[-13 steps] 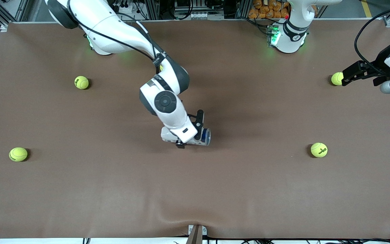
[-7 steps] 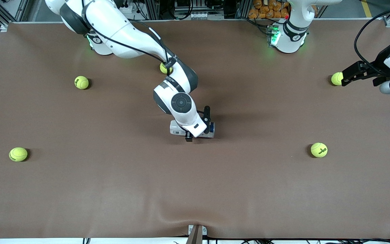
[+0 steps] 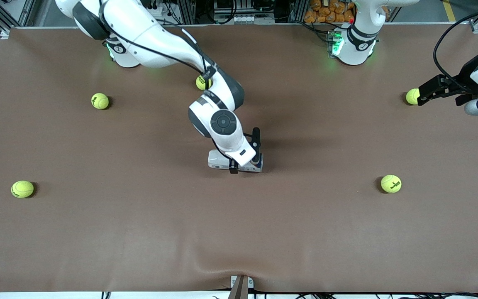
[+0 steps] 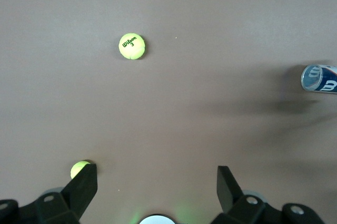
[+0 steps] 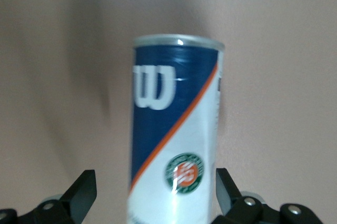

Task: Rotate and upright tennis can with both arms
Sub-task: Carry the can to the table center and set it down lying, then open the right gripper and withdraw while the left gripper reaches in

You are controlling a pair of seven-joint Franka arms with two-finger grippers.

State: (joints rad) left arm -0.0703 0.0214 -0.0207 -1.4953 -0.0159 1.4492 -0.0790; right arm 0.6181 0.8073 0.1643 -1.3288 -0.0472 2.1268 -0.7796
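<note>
The tennis can [image 3: 219, 160] lies on its side in the middle of the brown table, its dark-blue end [image 3: 258, 162] pointing toward the left arm's end. My right gripper [image 3: 245, 152] hangs over it, open, one finger on each side with small gaps. In the right wrist view the can [image 5: 176, 129] shows its white "W" and runs between the right gripper [image 5: 155, 179] fingers. My left gripper [image 3: 423, 94] waits open and empty over the table's left-arm end, beside a tennis ball [image 3: 412, 96]. In the left wrist view, the left gripper [image 4: 156, 175] points down at the table, with the can [image 4: 319, 78] off at the right edge.
Several yellow-green tennis balls lie scattered: one [image 3: 100, 101] and one [image 3: 22, 189] toward the right arm's end, two [image 3: 391, 183] toward the left arm's end, one [image 3: 201, 82] half hidden by the right forearm. The table's near edge has a small clamp [image 3: 241, 284].
The right gripper carried the can a little farther from the front camera and toward the left arm's end, then opened its fingers off it. The left arm has hardly moved.
</note>
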